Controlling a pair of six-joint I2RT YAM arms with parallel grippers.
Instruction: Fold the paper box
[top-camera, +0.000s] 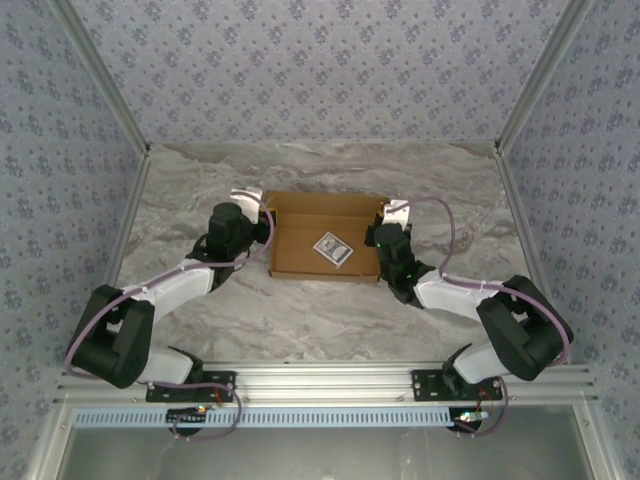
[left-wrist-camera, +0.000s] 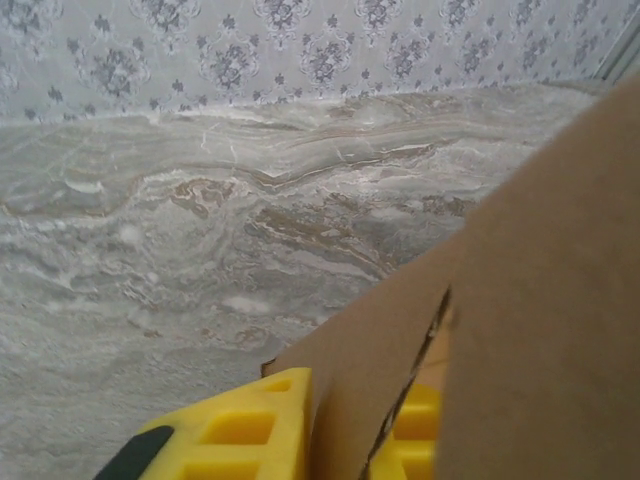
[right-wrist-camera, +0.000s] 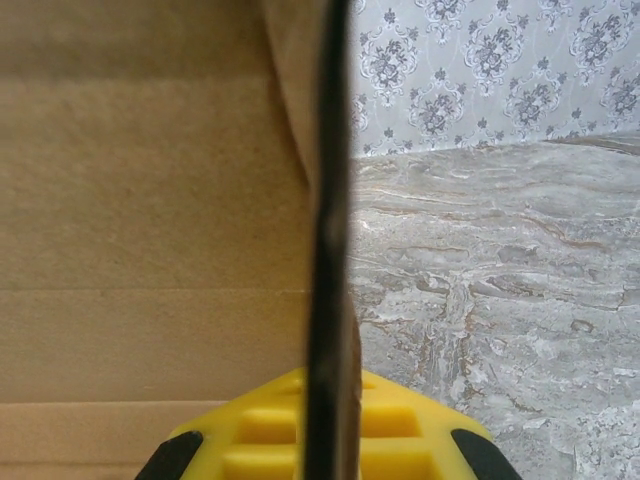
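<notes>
Top external: left gripper (top-camera: 266, 229) clamps paper box (top-camera: 320, 215) left wall; right gripper (top-camera: 381, 233) clamps right wall.

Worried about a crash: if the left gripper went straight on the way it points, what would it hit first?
The paper box itself: its cardboard wall stands between the fingers of the left gripper. Beyond lies marble table, then the patterned wall; depth unclear.

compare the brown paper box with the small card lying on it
The paper box is plain brown; the card is white with dark print. The paper box is far larger than the card. The card lies skewed relative to the paper box's edges. Both are rectangular.
</notes>
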